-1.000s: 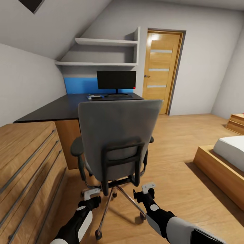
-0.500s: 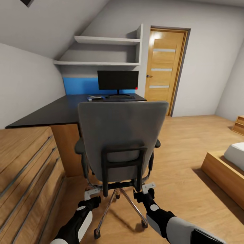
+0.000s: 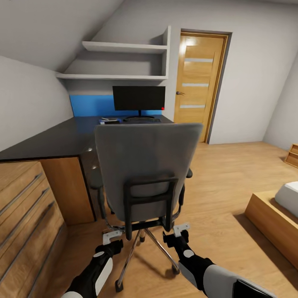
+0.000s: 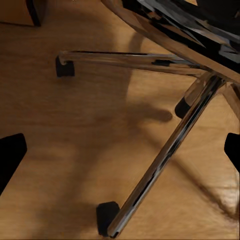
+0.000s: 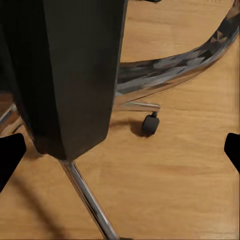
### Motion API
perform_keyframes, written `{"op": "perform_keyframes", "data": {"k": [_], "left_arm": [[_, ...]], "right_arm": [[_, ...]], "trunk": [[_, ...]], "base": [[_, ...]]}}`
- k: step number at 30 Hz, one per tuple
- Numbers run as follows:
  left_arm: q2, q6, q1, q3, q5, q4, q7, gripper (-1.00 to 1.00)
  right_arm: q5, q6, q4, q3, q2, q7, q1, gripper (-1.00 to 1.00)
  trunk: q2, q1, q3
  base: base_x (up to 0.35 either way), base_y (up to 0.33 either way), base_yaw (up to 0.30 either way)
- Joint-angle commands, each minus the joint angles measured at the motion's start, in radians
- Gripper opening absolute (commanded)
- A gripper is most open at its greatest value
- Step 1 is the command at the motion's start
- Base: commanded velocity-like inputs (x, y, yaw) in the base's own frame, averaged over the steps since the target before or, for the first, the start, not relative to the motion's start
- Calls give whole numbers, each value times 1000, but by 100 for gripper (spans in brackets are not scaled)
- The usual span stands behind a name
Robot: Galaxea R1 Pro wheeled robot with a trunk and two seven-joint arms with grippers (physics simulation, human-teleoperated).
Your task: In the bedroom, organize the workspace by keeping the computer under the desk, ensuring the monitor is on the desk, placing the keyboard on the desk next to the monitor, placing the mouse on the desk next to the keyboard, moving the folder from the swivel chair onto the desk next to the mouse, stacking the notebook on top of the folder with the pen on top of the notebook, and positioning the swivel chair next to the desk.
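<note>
Both end effectors hang low in front of the robot, just behind the chair [image 3: 145, 174], and both are released, holding nothing. The left end effector [image 3: 111, 236] sits beside the chair's rear black frame on its left side; in the left wrist view its two dark fingertips [image 4: 10, 160] stand wide apart at the picture's edges, with the chrome star base [image 4: 165, 150] and casters between them on the oak floor [image 4: 75, 140]. The right end effector [image 3: 181, 228] hovers by the frame's right side; in the right wrist view its fingertips [image 5: 10, 152] are likewise spread apart, with a black upright of the chair frame [image 5: 70, 75] close ahead and one caster [image 5: 150, 124] beyond.

The chair shows its grey back to the robot and stands close to the tabletop [image 3: 49, 142], whose glossy black surface runs along the left wall to the blue back panel [image 3: 93, 105]. On the tabletop at the far end stands the monitor [image 3: 138, 98], upright, red dot at its lower right corner. The keyboard [image 3: 142, 120] lies just before its stand. Left of the keyboard lies a small flat stack [image 3: 108, 121], too small to tell apart. A wooden drawer chest [image 3: 25, 215] stands at the near left, touching the tabletop's end. Shelves [image 3: 120, 62] hang above the monitor, an oak door [image 3: 198, 82] is to its right, and a bed [image 3: 277, 215] shows at the right edge.
</note>
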Motion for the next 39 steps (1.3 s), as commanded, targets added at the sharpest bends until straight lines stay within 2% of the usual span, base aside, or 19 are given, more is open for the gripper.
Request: {"op": "perform_keyframes", "data": {"k": [1, 9, 20, 29, 39], "left_arm": [[0, 4, -1, -4, 6, -4, 3, 100], [0, 4, -1, -4, 6, -4, 2, 100], [0, 4, -1, -4, 6, -4, 1, 100], [6, 4, -1, 0, 10, -13, 4, 100], [6, 4, -1, 2, 11, -14, 8, 100]], "right_arm": [[-7, -2, 0, 7, 0, -6, 0, 100], [-7, -2, 0, 7, 0, -6, 0, 100], [-7, -2, 0, 7, 0, -6, 0, 100], [-7, -2, 0, 7, 0, -6, 0, 100], [-7, -2, 0, 7, 0, -6, 0, 100]], "trunk": [[0, 0, -1], [0, 0, -1], [0, 0, -1], [0, 0, -1], [-70, 39, -32]], "base": [[243, -248, 0], [251, -229, 0], [314, -31, 0], [50, 0, 0], [0, 0, 0]]}}
